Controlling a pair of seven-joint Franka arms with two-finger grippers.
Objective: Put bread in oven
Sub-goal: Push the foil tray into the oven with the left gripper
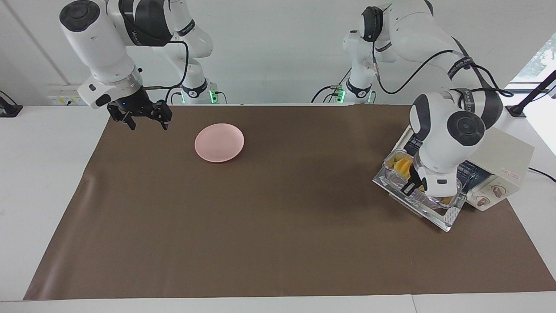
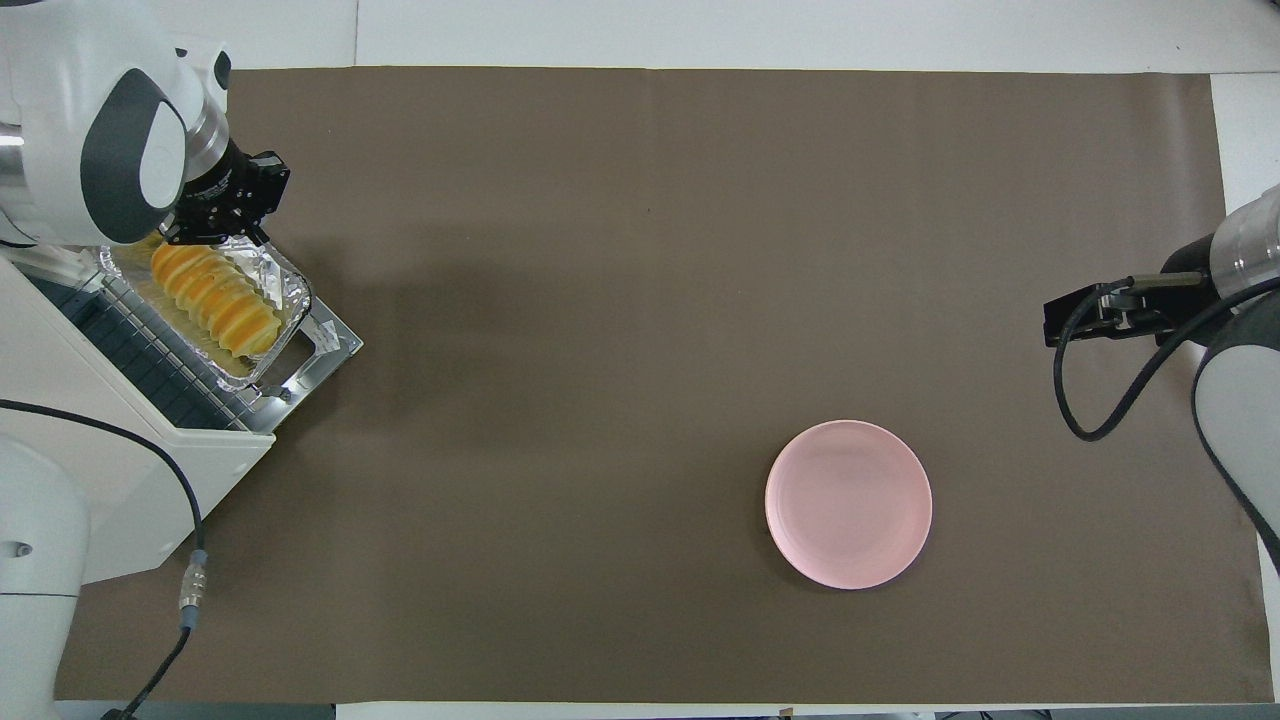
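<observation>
The golden ridged bread (image 2: 215, 305) lies in a silver foil tray (image 2: 292, 292). My left gripper (image 2: 225, 215) is shut on the tray's rim at the long side farther from the robots and holds it over the oven's lowered glass door (image 2: 330, 345). In the facing view the tray (image 1: 397, 176) hangs just in front of the oven's opening, and the left gripper (image 1: 410, 188) and wrist cover most of the bread (image 1: 402, 165). The cream-white oven (image 1: 506, 150) stands at the left arm's end of the table. My right gripper (image 1: 145, 121) waits open in the air over the mat's edge at the right arm's end.
A round pink plate (image 1: 219, 142) sits on the brown mat toward the right arm's end, also in the overhead view (image 2: 848, 503). The oven's two knobs (image 1: 491, 195) face away from the robots. The brown mat (image 2: 640, 300) covers most of the table.
</observation>
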